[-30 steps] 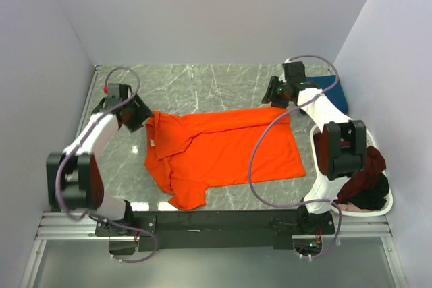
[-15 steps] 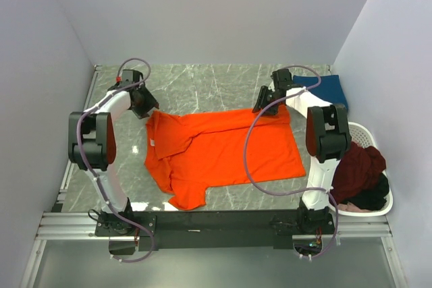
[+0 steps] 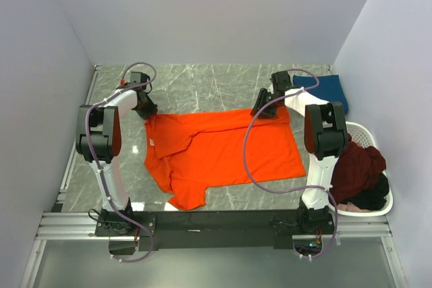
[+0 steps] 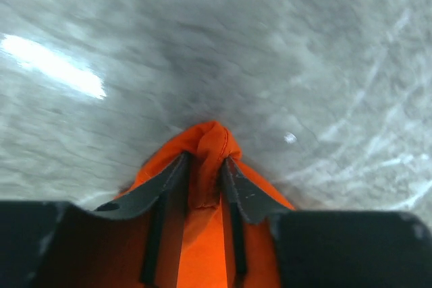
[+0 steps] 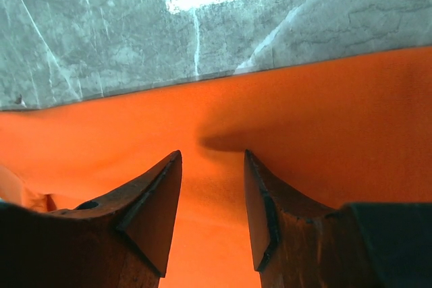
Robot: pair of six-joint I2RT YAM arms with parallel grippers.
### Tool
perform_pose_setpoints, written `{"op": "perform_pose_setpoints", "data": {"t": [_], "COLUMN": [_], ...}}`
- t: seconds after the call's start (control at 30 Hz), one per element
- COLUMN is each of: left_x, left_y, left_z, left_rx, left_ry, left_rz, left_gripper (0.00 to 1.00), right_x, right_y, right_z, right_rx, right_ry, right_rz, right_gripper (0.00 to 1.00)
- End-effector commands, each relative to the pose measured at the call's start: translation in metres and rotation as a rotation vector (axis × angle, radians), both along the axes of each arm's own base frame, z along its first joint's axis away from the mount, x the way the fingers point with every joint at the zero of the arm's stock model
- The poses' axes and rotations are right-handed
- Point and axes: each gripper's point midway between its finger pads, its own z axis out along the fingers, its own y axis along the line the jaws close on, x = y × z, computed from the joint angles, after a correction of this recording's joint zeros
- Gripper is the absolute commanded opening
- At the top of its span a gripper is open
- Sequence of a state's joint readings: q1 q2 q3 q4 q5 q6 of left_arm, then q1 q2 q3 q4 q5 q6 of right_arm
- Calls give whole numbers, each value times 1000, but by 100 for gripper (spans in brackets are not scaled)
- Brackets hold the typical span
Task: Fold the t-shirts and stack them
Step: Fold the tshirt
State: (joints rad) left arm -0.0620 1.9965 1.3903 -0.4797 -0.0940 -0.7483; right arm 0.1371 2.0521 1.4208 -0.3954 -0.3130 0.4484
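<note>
A spread t-shirt (image 3: 223, 150) lies mid-frame on the worktop (image 3: 202, 85). A folded t-shirt (image 3: 329, 89) sits at upper right. Below it, the basket (image 3: 360, 133) holds heaped t-shirts (image 3: 361, 173).

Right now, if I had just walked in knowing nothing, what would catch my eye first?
The bright orange t-shirt spread flat in the middle of the marble table grabs you first. Two robot arms reach to its far corners: the left gripper pinches a bunched fold of it, while the right gripper is open over the cloth. At the right edge, a white basket holds a maroon shirt.
</note>
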Motion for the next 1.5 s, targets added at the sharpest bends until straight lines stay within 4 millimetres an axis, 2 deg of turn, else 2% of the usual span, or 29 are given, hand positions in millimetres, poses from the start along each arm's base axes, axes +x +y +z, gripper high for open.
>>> {"op": "perform_pose_setpoints", "data": {"t": [0.0,0.07,0.1,0.2,0.47,0.53,0.63,0.73,0.83,1.0,1.13,1.23,1.4,1.47], "left_x": [2,0,-1,-6,-9,-7,-5,-6,-9,-11,-10,-8,2,2], "left_y": [32,37,49,65,88,91,92,101,111,100,94,92,88,86], "left_z": [6,9,10,13,17,22,34,44,45,41,41,39,38,31], "left_rx": [46,38,37,8,-106,-145,-188,-179,-181,-222,-252,-250,-238,-226], "left_ry": [-24,-40,-42,-52,-102,-139,-193,-225,-226,-220,-223,-213,-209,-181], "left_rz": [98,114,142,189,259,257,248,262,276,231,216,213,193,192], "left_gripper": [30,29,29,31,39,46,49,49,45,42,49,50,43,40], "right_x": [6,6,6,6,4,4,5,5,5,5,4,5,5,4], "right_y": [-7,-11,-10,-10,-9,-10,-9,-11,-10,-10,-11,-10,-10,-10], "right_z": [-1,-2,-2,-2,-7,-7,-7,-8,-8,-8,-8,-8,-8,-8], "right_rx": [24,41,51,61,90,94,98,109,117,118,118,118,118,117], "right_ry": [-6,-5,-3,6,23,28,33,43,42,44,44,43,44,46], "right_rz": [-40,-52,-56,-70,-85,-89,-91,-104,-112,-112,-107,-107,-107,-107], "right_gripper": [49,49,49,48,48,48,48,48,48,48,49,48,48,48]}}
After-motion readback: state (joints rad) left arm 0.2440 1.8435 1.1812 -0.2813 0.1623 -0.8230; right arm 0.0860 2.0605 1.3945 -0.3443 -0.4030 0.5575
